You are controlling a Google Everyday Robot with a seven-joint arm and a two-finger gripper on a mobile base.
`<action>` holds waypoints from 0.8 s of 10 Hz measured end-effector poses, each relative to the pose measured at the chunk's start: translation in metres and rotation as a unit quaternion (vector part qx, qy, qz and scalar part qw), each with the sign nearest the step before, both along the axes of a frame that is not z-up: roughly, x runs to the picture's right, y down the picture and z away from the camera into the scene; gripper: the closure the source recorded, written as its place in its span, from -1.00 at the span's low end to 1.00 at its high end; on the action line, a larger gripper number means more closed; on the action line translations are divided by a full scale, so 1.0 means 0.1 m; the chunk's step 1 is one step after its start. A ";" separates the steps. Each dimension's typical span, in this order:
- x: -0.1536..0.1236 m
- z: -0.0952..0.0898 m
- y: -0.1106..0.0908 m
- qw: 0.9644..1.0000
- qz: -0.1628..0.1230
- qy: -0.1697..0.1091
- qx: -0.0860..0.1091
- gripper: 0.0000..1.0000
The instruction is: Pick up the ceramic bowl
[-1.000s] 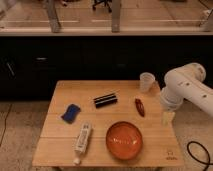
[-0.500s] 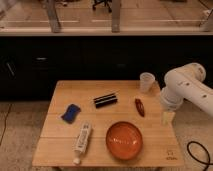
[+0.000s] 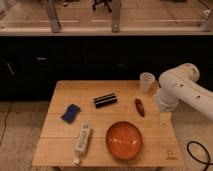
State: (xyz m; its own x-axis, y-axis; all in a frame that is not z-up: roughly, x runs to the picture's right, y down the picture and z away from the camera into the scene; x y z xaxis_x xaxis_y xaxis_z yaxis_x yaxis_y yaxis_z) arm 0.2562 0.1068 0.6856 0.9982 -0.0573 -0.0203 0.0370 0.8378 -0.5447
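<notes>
Still unmoved, spread fingers hang over the table's right edge.

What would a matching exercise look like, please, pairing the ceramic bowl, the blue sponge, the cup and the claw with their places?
1. ceramic bowl
2. blue sponge
3. cup
4. claw

A. far right corner of the table
B. open and holding nothing, at the table's right edge
C. front of the table, right of centre
D. left part of the table

Pairs: 1-C, 2-D, 3-A, 4-B.
</notes>
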 end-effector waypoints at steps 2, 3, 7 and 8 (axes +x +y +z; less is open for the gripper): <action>-0.16 0.01 0.02 1.000 -0.022 -0.008 -0.003 -0.60; -0.17 0.01 0.03 0.999 -0.030 -0.010 -0.005 -0.60; -0.47 -0.02 0.06 0.996 -0.083 -0.040 -0.012 -0.60; -0.55 -0.03 0.06 0.994 -0.099 -0.048 -0.013 -0.60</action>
